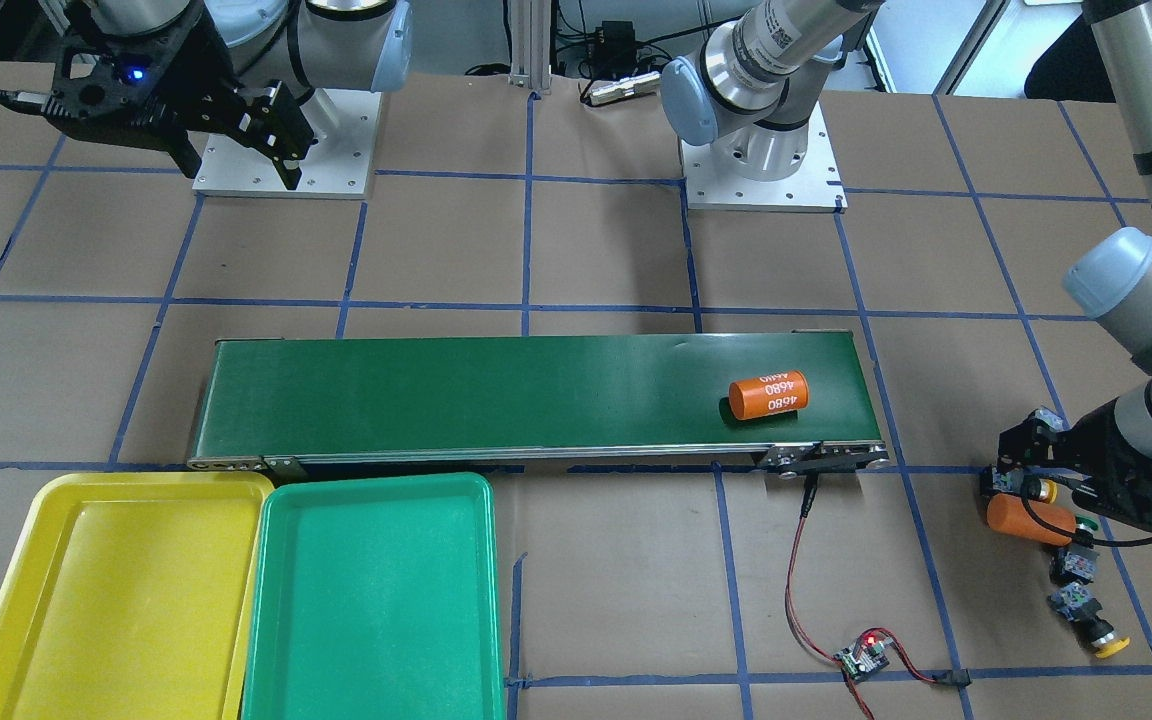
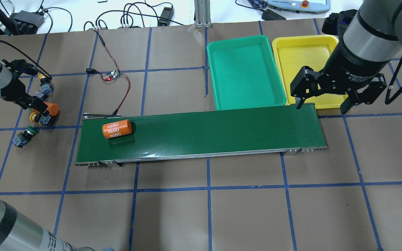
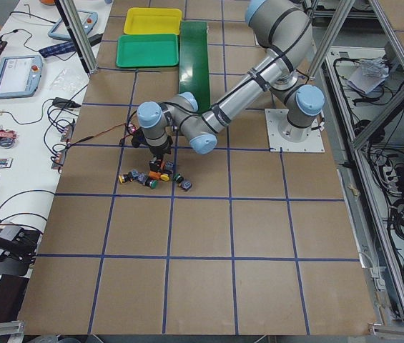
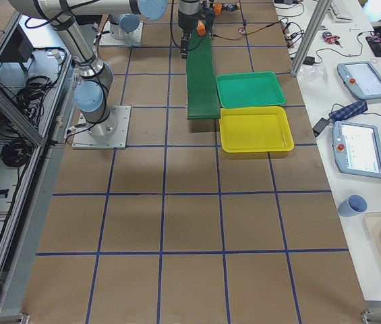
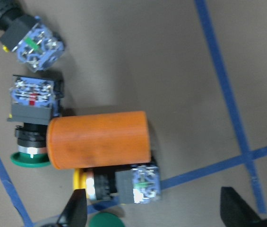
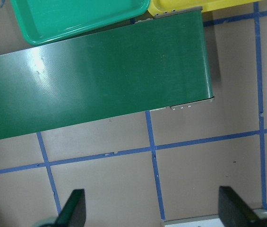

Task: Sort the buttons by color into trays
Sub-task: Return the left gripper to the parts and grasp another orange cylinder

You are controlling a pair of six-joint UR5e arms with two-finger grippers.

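Several buttons lie in a cluster on the paper off the belt's end, around an orange cylinder (image 5: 100, 139). In the left wrist view a green-capped button (image 5: 31, 118) touches the cylinder's end. A yellow-capped button (image 5: 119, 184) lies against its lower side, and another button (image 5: 29, 40) lies apart at top left. A green-capped button (image 2: 23, 136) lies off to one side. My left gripper (image 5: 157, 215) is open, low over this cluster and holding nothing. My right gripper (image 2: 321, 108) is open and empty above the belt's far end, near the yellow tray (image 2: 302, 52). The green tray (image 2: 244, 69) lies beside the yellow one.
A long dark-green conveyor belt (image 2: 204, 132) crosses the table. A second orange cylinder (image 2: 116, 128) marked 4680 lies on the belt's end near the buttons. A small circuit board (image 2: 112, 75) with red wires lies near that end.
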